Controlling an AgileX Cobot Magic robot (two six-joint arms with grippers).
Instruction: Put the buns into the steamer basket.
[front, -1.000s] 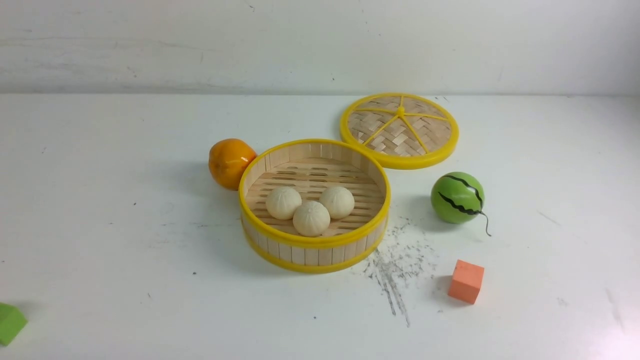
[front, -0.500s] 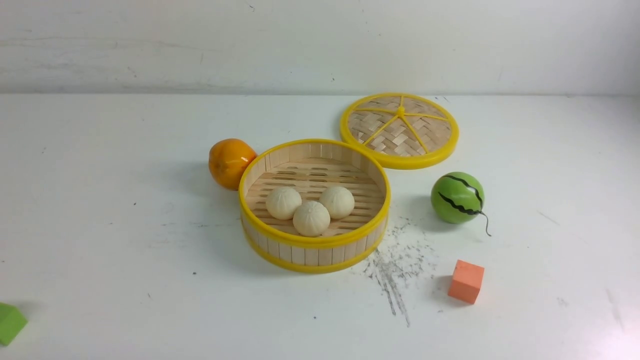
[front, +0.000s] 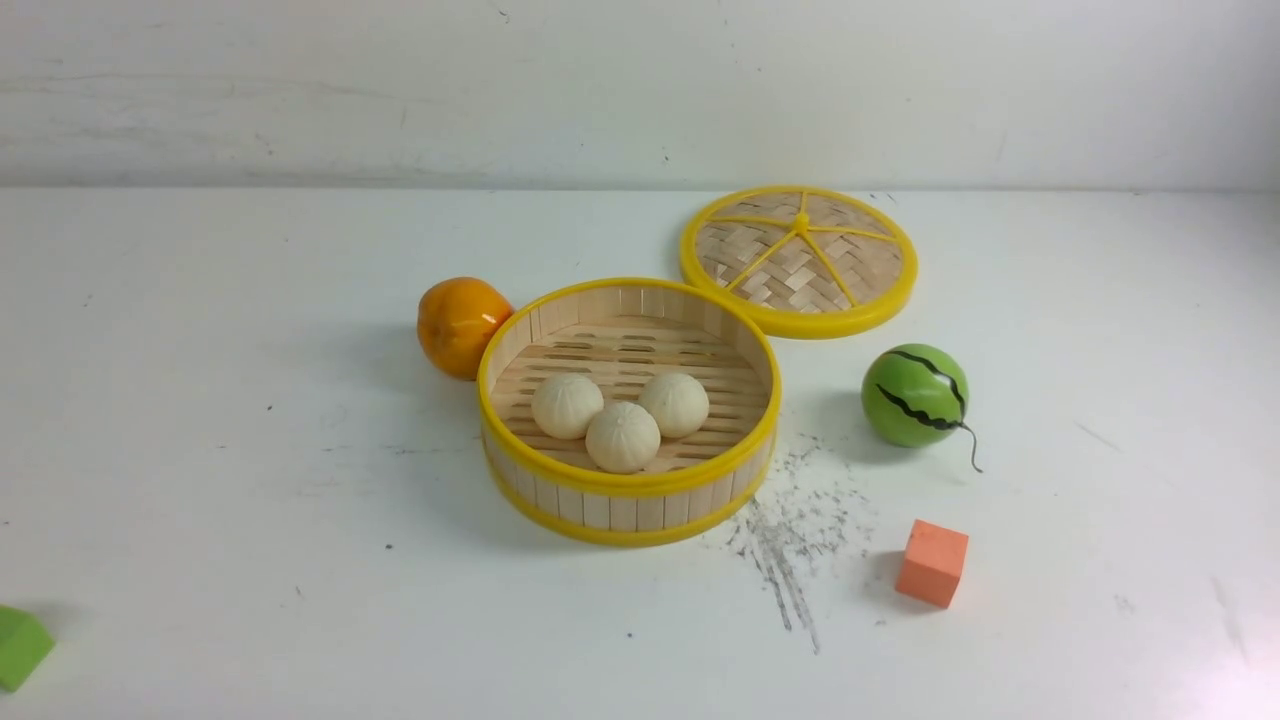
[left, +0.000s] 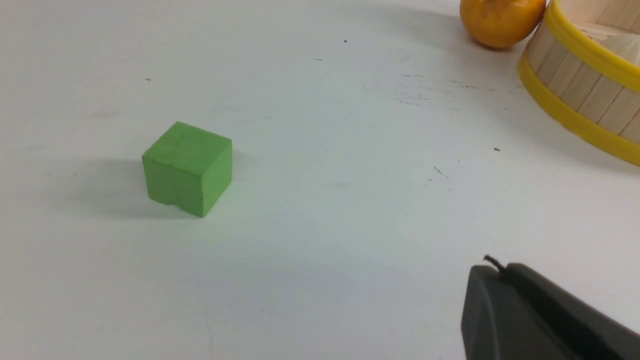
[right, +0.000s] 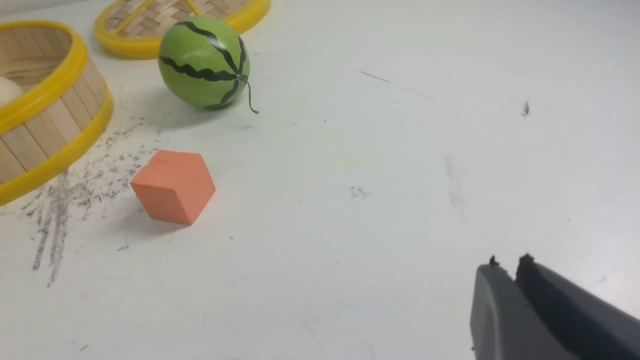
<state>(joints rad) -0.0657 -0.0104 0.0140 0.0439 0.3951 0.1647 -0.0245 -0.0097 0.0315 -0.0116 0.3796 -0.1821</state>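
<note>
Three cream-white buns (front: 622, 436) lie close together on the slatted floor of the steamer basket (front: 630, 495), which stands mid-table. No arm shows in the front view. My left gripper (left: 502, 270) is shut and empty, low over bare table well in front of the basket. My right gripper (right: 507, 265) is shut and empty, over bare table to the right of the basket (right: 45, 130). One bun's edge (right: 7, 90) shows inside the basket in the right wrist view.
An orange (front: 460, 325) touches the basket's left side. The woven lid (front: 798, 260) lies behind it to the right. A green watermelon ball (front: 915, 395) and an orange cube (front: 932, 562) sit right of the basket. A green cube (front: 20, 645) sits at the near left.
</note>
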